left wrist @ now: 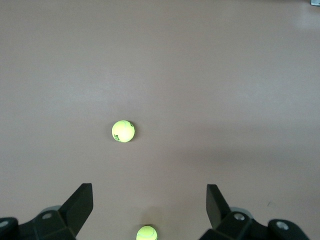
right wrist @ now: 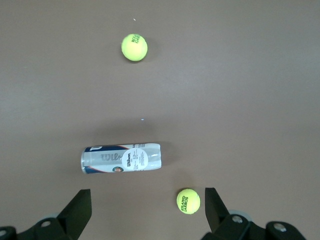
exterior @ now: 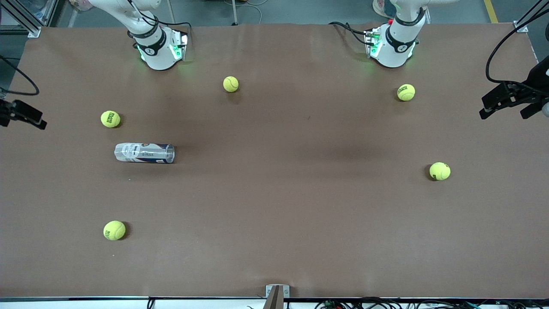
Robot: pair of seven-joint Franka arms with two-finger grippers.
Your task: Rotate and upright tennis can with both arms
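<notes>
Lying: we find the tennis can [exterior: 144,153] on its side on the tabletop [exterior: 274,201], toward the right arm's end; not yet rotated, not yet upright; no tool touches it
Long axis: we read it as running along the length of the tabletop, from one arm's end toward the other; the open-looking mouth points toward the left arm's end, the closed rounded end away from it
Neighbours: one tennis ball [exterior: 110,119] sits near the can and farther from the front camera; another tennis ball [exterior: 114,230] lies well apart and nearer to that camera; neither touches the can
Right tool [right wrist: 145,212]: fingers spread wide, gripping nothing; high over the tabletop, with the can [right wrist: 121,158] below it and its long axis crossing the gap between the fingers
Left tool [left wrist: 150,207]: fingers likewise wide apart and empty; high over the left arm's end of the tabletop, above a tennis ball [left wrist: 123,131]; the can does not show in its wrist view
Nearer arm: we judge the right arm [exterior: 141,25] clearly closer, its base near the can; the left arm [exterior: 401,30] stands well apart and would have to reach across
Coming move: we judge that the right tool must come down first; the can's lengthwise lie decides where it can pinch
</notes>
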